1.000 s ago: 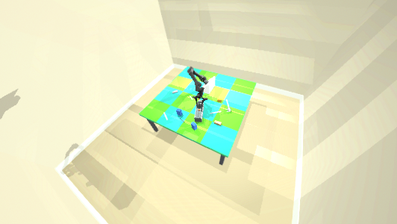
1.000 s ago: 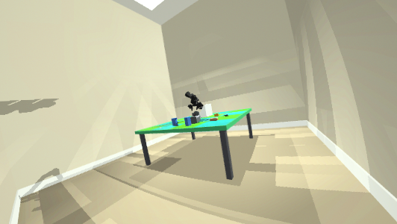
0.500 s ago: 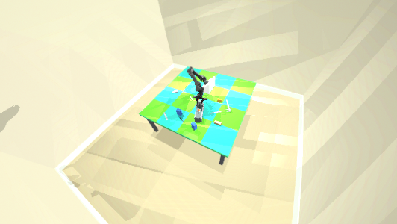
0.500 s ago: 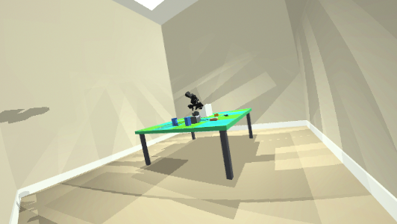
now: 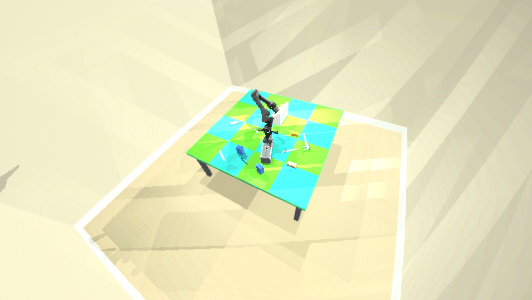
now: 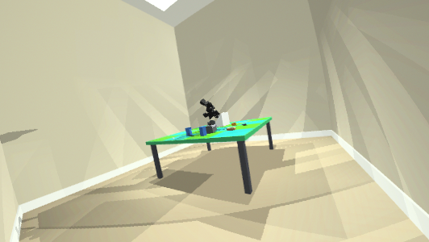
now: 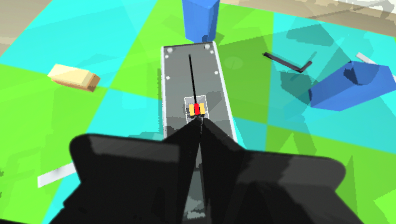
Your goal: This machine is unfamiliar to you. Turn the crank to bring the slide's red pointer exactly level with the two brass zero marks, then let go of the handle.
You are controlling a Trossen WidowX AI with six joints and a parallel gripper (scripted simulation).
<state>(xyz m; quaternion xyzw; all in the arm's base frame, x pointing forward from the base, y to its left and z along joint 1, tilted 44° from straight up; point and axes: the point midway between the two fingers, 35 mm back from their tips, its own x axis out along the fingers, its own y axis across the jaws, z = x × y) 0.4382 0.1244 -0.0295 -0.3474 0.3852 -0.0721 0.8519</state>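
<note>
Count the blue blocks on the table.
2. One blue block stands just past the far end of the grey machine; the other blue block lies to the right of the machine in the wrist view. More may be hidden behind the hand.

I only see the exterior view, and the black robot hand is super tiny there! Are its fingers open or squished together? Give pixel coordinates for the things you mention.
Observer: Squished together. The wrist view shows the black robot hand (image 5: 267,132) (image 6: 211,116) (image 7: 201,123) with its fingertips meeting.

Operator: Where's the red pointer?

Observer: In the wrist view, the small red pointer (image 7: 197,109) sits between the two brass marks (image 7: 192,110) and looks about level with them.

Operator: Is anything skinny lying near the grey machine (image 5: 266,154) (image 6: 212,129) (image 7: 176,90)?

Observer: Yes, the wrist view shows a thin, bent black rod (image 5: 243,160) (image 7: 284,63) beside the tilted blue block (image 5: 240,150) (image 6: 189,131) (image 7: 342,94).
</note>
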